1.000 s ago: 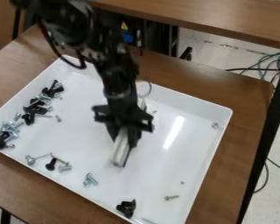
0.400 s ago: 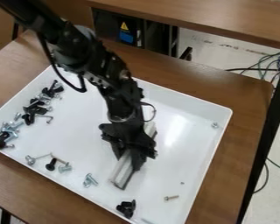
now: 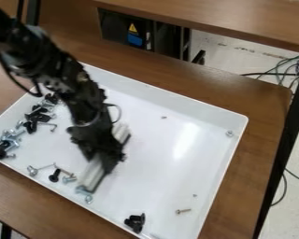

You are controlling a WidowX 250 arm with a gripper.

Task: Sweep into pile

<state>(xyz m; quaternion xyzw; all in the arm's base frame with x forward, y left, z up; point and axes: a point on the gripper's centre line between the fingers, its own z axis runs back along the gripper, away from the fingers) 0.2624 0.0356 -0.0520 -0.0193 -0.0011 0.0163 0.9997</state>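
Observation:
The gripper [image 3: 103, 161] hangs low over the left-centre of the white tray [image 3: 171, 158], shut on a long pale sweeping tool [image 3: 93, 177] with a dark edge. The tool's lower end meets some silver screws [image 3: 85, 193] near the tray's front-left edge. Just left of it lie a black screw [image 3: 54, 175] and a few silver ones. A cluster of black and silver hardware [image 3: 36, 116] runs along the tray's left side. Farther right are a black piece [image 3: 135, 222] by the front edge, a small screw [image 3: 183, 211] and a nut [image 3: 229, 133] near the right wall.
The tray's raised walls surround the work area on a brown table [image 3: 264, 107]. Another table [image 3: 227, 18] stands behind, with cables [image 3: 292, 65] on the floor at the right.
The arm first moved down and slightly right, then left with the tool. Its lower end has reached the silver screws by the front-left edge, which have shifted slightly left.

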